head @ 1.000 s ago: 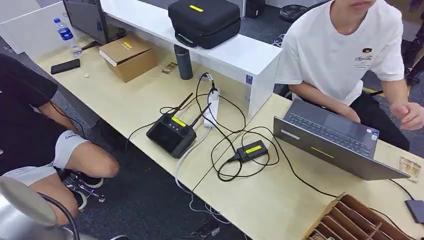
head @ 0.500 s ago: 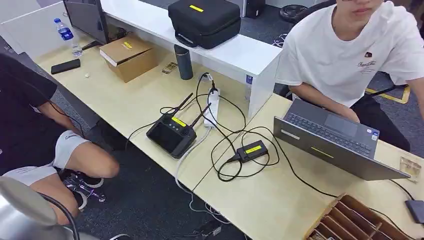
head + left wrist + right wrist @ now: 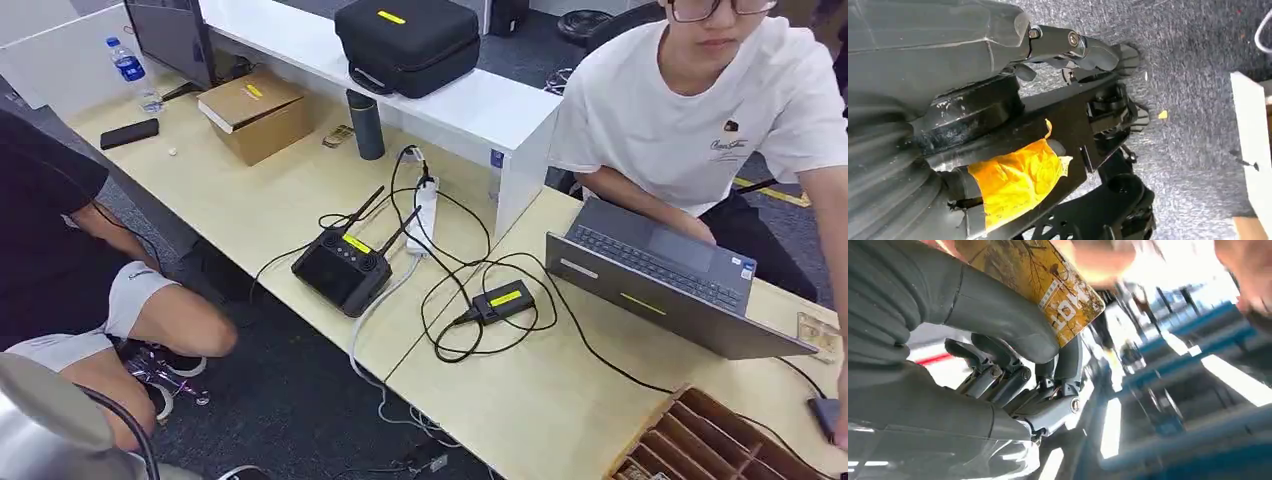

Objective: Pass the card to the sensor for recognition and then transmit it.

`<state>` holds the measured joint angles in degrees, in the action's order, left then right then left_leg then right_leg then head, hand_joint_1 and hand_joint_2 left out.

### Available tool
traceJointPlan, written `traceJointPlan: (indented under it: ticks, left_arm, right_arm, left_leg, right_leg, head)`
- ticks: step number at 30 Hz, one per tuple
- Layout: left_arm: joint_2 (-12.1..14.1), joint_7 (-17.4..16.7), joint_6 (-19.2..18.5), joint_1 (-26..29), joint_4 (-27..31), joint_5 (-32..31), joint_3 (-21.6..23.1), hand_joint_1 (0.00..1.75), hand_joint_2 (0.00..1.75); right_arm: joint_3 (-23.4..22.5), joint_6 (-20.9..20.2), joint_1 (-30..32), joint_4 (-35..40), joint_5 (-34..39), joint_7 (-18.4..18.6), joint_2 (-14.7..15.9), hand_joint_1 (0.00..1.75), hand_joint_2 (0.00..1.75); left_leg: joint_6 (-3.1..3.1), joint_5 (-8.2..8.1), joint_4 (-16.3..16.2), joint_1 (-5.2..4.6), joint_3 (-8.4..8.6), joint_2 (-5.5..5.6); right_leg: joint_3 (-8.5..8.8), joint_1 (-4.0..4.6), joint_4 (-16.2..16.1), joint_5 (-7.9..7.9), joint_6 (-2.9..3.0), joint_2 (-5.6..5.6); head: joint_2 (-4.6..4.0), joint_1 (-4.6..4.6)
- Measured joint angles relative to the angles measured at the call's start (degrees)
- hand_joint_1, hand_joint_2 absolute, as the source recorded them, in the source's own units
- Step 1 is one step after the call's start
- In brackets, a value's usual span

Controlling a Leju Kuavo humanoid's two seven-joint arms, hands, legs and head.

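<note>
Card [image 3: 1038, 277] pinched in right hand [image 3: 1013, 355]; person [image 3: 700, 110] has leaned in.

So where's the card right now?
The card shows in the right wrist view, pinched between the right robot hand's thumb and fingers; a person's blurred hand is nearby.

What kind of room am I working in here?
Likely an office or lab workspace: a long desk holding an open laptop, a power strip with trailing cables, and people seated alongside.
</note>
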<state>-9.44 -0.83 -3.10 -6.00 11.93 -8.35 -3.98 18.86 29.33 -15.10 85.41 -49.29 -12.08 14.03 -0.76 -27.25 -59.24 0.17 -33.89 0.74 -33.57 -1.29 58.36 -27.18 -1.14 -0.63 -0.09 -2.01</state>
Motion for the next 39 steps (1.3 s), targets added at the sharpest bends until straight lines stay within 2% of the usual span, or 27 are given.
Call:
traceJointPlan:
  ticks: [3,8,13,19,29,30,35,39]
  left_arm:
    - [0.0,-1.1,-0.8,-0.8,0.0,-1.5,1.0,0.00,1.75]
    - [-0.3,-2.6,-1.7,-2.3,0.0,-3.3,2.6,0.00,1.75]
    - [-0.8,-3.3,-2.0,-3.2,0.0,-4.2,3.7,0.00,1.75]
    - [-1.2,-3.3,-2.0,-3.5,0.0,-4.3,4.5,0.00,1.75]
    - [-1.4,-3.3,-2.1,-3.5,0.0,-4.2,4.5,0.00,1.75]
    - [-1.4,-3.2,-2.3,-3.5,0.0,-4.2,4.5,0.00,1.75]
    - [-1.4,-1.7,-3.0,-3.5,0.0,-5.0,4.8,0.00,1.75]
    - [-1.4,-1.8,-2.0,-3.5,0.0,-5.1,4.9,0.00,1.75]
  right_arm:
    - [0.3,1.0,-9.3,-4.4,-3.9,1.8,-0.4,1.75,1.75]
    - [1.1,5.2,-24.4,-16.5,-11.5,4.9,-2.6,1.75,1.75]
    - [1.8,6.7,-34.9,-29.1,-14.7,6.9,-5.1,1.75,1.75]
    - [2.2,7.0,-40.7,-39.1,-14.5,7.8,-7.1,1.75,1.75]
    - [2.4,8.1,-41.5,-44.8,-14.1,6.9,-8.6,1.75,1.75]
    - [2.4,8.1,-41.5,-45.0,-14.1,6.8,-8.6,0.00,1.75]
    - [2.5,8.0,-41.5,-45.7,-13.6,6.2,-8.8,0.00,1.75]
    - [2.6,8.1,-41.5,-45.7,-13.6,6.3,-8.8,0.00,1.75]
  left_leg:
    - [-0.03,0.09,0.0,0.00,-0.01,-0.01]
    - [-0.02,0.20,0.0,0.01,-0.01,0.06]
    - [-0.02,0.20,0.0,0.01,-0.01,0.10]
    - [-0.02,0.19,0.0,0.01,-0.04,0.15]
    - [-0.02,0.19,0.0,0.01,-0.03,0.15]
    - [-0.02,0.19,0.0,0.01,-0.04,0.15]
    - [-0.02,0.19,0.0,0.01,-0.04,0.15]
    - [-0.02,0.19,0.0,0.01,-0.04,0.15]
  right_leg:
    - [-0.01,0.00,0.0,0.10,0.05,0.00]
    - [-0.01,0.01,0.1,0.14,0.05,0.04]
    - [-0.02,0.01,0.1,0.14,0.05,0.05]
    - [-0.02,0.01,0.1,0.12,0.04,0.09]
    - [-0.02,0.01,0.0,0.12,0.04,0.09]
    - [-0.02,0.01,0.0,0.12,0.04,0.10]
    - [-0.03,0.01,0.1,0.12,0.04,0.10]
    - [-0.03,0.01,0.0,0.12,0.04,0.10]
  head:
    - [0.00,0.00]
    - [0.00,0.02]
    - [0.00,0.00]
    - [0.00,0.00]
    - [0.00,0.00]
    - [0.00,0.00]
    - [0.00,0.00]
    - [0.00,0.00]
